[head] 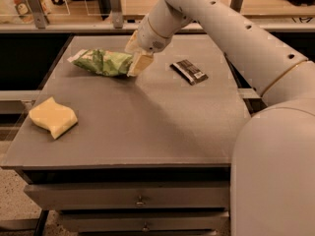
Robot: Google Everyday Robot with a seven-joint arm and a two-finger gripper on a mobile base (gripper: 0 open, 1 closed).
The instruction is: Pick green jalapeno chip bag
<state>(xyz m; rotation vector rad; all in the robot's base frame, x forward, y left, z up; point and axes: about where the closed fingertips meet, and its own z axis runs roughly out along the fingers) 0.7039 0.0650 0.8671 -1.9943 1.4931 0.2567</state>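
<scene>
The green jalapeno chip bag lies crinkled on the grey table at the back left, with its white sealed end pointing left. My gripper comes down from the white arm and sits right at the bag's right end, touching or overlapping it. The bag still rests on the table surface.
A small dark brown flat wrapper lies to the right of the gripper. A yellow wavy sponge sits near the table's left front edge. Drawers are below the tabletop, and a railing and shelf run behind the table.
</scene>
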